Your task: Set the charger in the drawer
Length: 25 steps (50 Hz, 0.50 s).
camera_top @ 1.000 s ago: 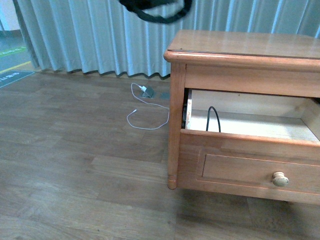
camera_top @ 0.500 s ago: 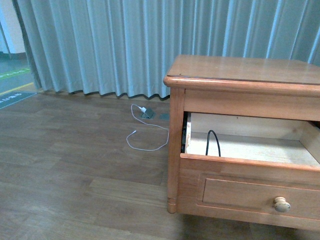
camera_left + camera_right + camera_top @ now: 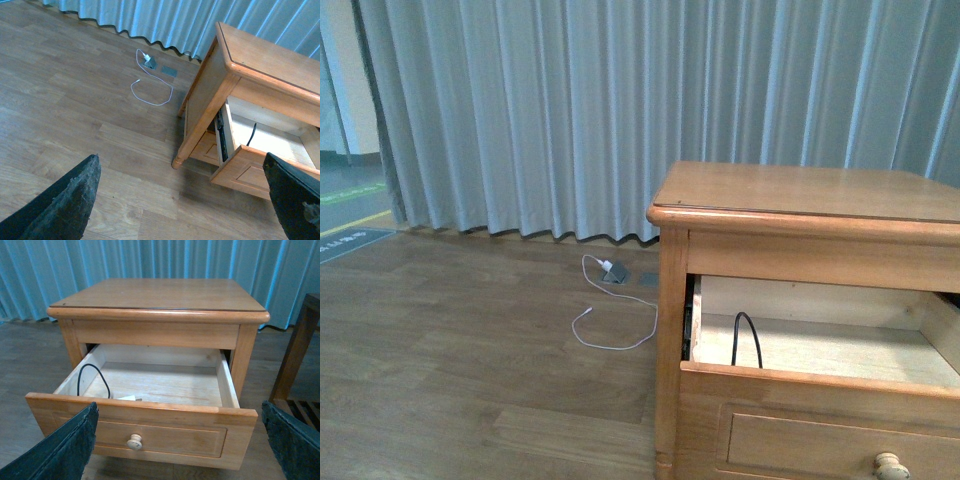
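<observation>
The drawer (image 3: 820, 385) stands pulled out of the wooden cabinet, showing its pale inside. The charger lies in it: a black cable loop (image 3: 748, 340) rises near the drawer's left side. In the right wrist view the loop (image 3: 93, 376) shows again, with a white corner of the plug (image 3: 126, 398) just behind the drawer front (image 3: 150, 430). My right gripper (image 3: 180, 407) hangs open in front of and above the drawer, holding nothing. My left gripper (image 3: 181, 165) is open over the floor, to the cabinet's left. Neither gripper shows in the front view.
A thin white cable (image 3: 610, 335) with a small plug lies on the wood floor by a grey floor socket (image 3: 615, 273), left of the cabinet. A grey curtain (image 3: 570, 120) runs behind. Another wooden frame (image 3: 300, 350) stands beside the cabinet.
The front view has swung upward, so the cabinet sits lower in the picture. The dark arm part at the top edge has left the view. The cable in the drawer has not moved.
</observation>
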Tool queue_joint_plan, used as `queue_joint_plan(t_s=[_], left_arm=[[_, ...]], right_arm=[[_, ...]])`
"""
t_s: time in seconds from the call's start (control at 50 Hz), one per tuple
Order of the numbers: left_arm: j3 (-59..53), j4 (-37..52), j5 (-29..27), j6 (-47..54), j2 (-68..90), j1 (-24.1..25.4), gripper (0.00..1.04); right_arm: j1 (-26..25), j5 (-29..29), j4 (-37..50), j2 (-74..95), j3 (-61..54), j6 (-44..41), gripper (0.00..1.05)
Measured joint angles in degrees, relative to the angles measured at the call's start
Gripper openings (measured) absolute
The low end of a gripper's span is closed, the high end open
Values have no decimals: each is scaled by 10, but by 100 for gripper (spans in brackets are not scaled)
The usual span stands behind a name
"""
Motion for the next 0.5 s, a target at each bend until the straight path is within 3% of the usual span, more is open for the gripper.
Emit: queue_joint_plan(t_s=[0.04, 0.1, 0.2, 0.46, 0.5], left_arm=[[-2, 5, 0, 5, -1, 1, 98], [-40, 83, 25, 79, -29, 26, 84], [-75, 105, 73, 160, -64, 74, 66], [-135, 111, 163, 202, -112, 169, 21], [-145, 112, 178, 203, -120, 185, 11]], right_arm=[[0, 2, 0, 0, 0, 0, 97], [0, 1, 0, 0, 0, 0, 97], [0, 1, 0, 0, 0, 0, 97], [0, 1, 0, 0, 0, 0, 97], [0, 1, 0, 0, 0, 0, 97]])
